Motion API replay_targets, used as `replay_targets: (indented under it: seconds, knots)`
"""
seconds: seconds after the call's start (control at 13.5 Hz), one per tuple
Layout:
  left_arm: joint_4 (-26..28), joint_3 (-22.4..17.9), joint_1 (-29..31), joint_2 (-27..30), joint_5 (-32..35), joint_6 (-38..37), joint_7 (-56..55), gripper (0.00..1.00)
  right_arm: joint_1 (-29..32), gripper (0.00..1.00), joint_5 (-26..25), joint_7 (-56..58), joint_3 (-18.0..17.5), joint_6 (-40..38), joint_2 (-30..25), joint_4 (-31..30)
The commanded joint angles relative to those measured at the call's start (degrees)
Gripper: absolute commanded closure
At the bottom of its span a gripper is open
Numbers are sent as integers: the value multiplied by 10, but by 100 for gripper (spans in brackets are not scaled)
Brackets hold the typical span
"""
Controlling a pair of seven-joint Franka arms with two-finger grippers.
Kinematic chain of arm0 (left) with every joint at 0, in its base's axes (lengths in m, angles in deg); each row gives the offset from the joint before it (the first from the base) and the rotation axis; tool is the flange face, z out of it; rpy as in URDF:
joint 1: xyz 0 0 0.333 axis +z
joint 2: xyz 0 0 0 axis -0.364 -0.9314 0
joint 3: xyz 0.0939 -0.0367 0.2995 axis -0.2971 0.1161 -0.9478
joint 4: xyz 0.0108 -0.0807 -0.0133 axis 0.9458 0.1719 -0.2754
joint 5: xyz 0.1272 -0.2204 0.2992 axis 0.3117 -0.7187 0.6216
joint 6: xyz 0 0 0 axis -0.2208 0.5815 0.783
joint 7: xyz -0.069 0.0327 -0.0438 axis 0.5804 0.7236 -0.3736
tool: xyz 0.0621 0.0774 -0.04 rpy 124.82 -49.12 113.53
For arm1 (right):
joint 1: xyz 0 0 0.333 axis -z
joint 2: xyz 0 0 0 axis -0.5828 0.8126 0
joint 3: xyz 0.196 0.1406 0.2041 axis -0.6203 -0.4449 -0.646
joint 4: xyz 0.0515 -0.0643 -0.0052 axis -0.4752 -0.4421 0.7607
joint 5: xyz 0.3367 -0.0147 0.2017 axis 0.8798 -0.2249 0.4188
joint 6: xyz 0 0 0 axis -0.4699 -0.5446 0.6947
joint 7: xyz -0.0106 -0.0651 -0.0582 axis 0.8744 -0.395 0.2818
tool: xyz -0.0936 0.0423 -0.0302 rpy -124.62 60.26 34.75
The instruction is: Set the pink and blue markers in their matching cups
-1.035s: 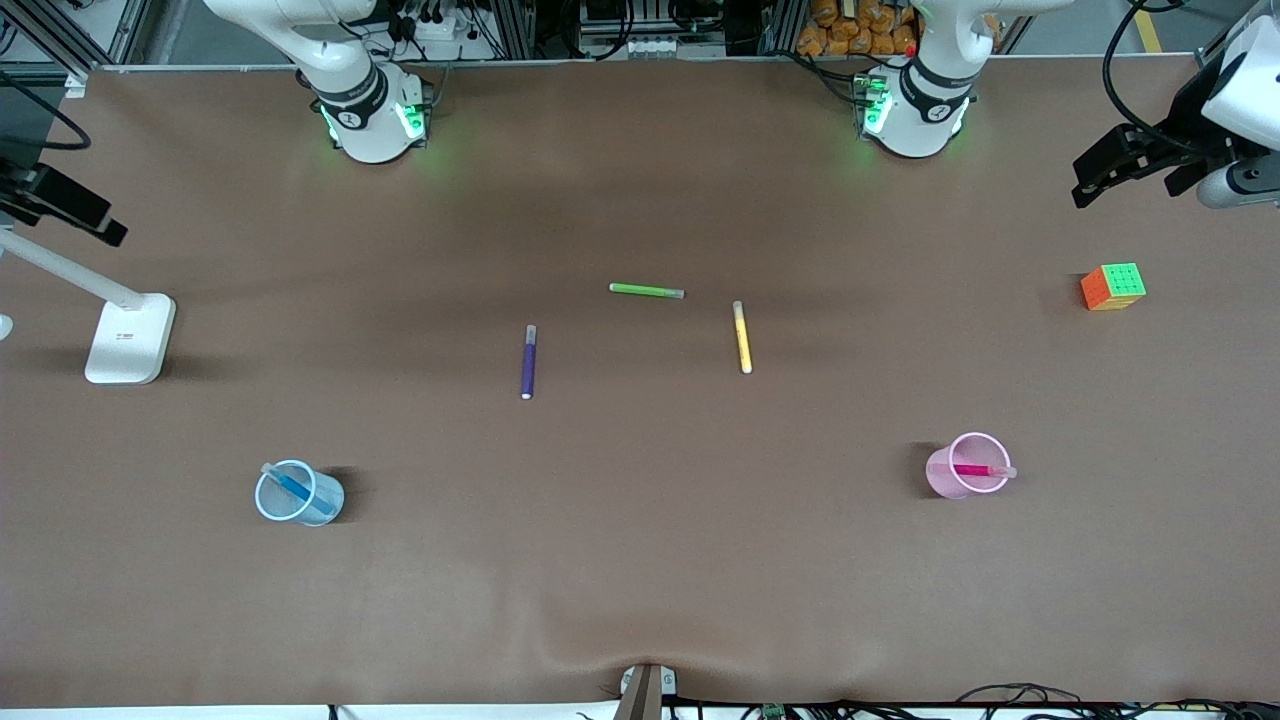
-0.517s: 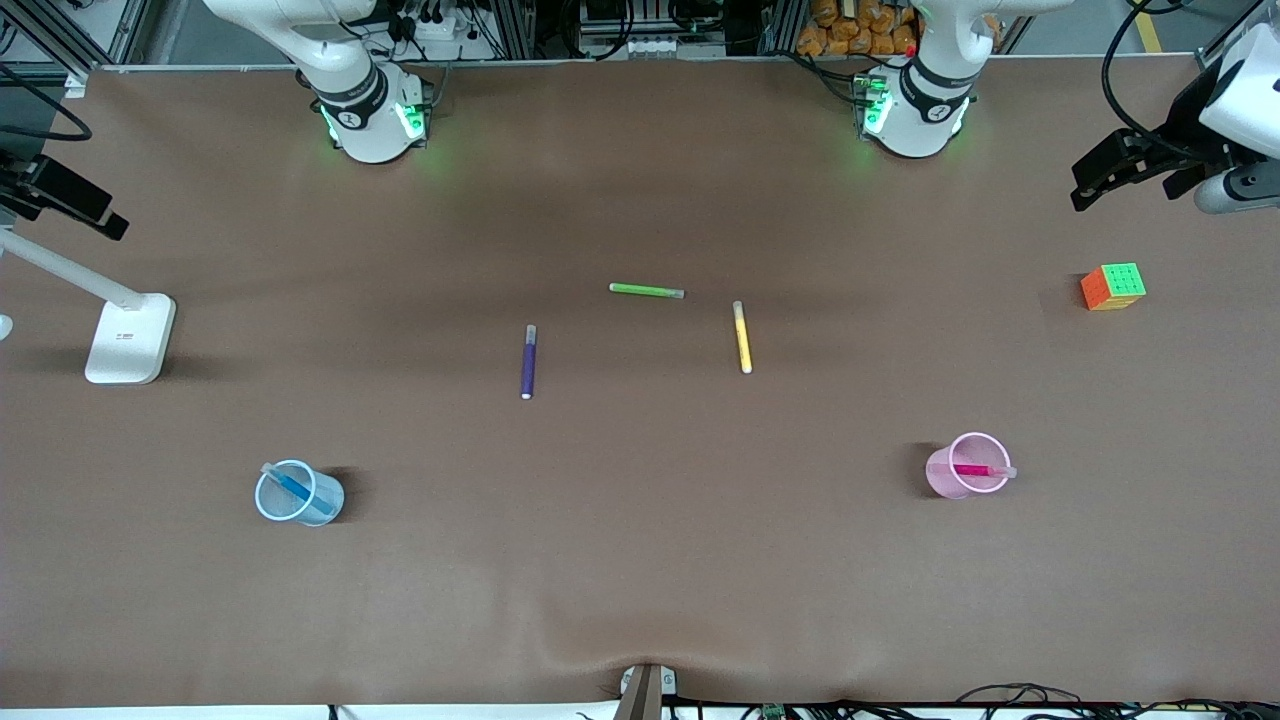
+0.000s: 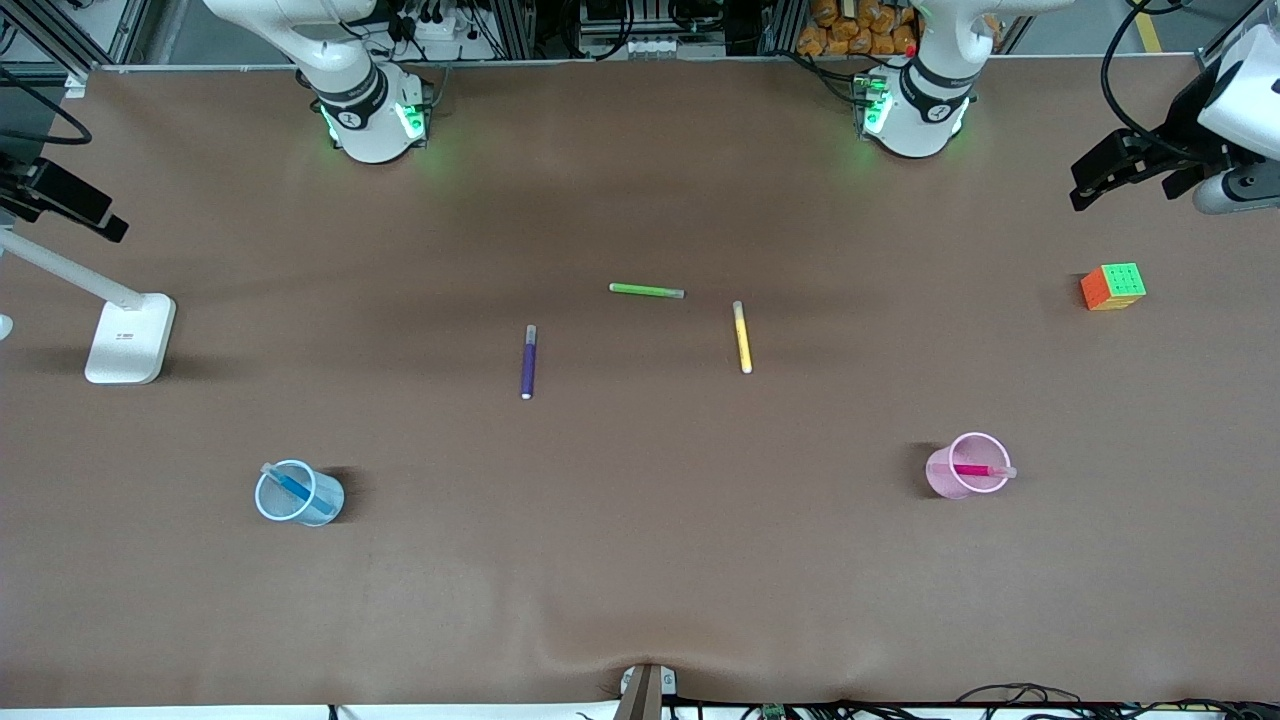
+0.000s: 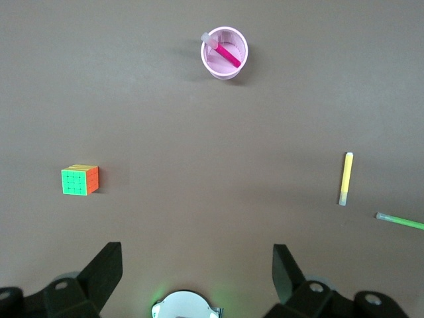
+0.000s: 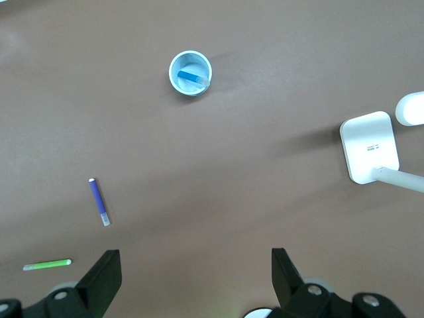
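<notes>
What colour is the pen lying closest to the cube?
Yellow. The pen nearest the cube shows best in the front view.

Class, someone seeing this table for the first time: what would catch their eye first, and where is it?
Probably the two cups nearest the front camera: the pink cup toward the left arm's end holds the pink marker, and the light blue cup toward the right arm's end holds the blue marker. The bright puzzle cube also stands out, at the left arm's end.
</notes>
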Motion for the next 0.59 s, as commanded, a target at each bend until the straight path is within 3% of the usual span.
replay_targets:
  seconds: [0.0,0.52]
  knots:
    - [-14,1,-2,-8,-4,-13,9,0,6,0,-7,-4,0,-3,6,6]
    - [-21,1,2,-8,-5,-31,9,0,13,0,2,-6,1,5,28,8]
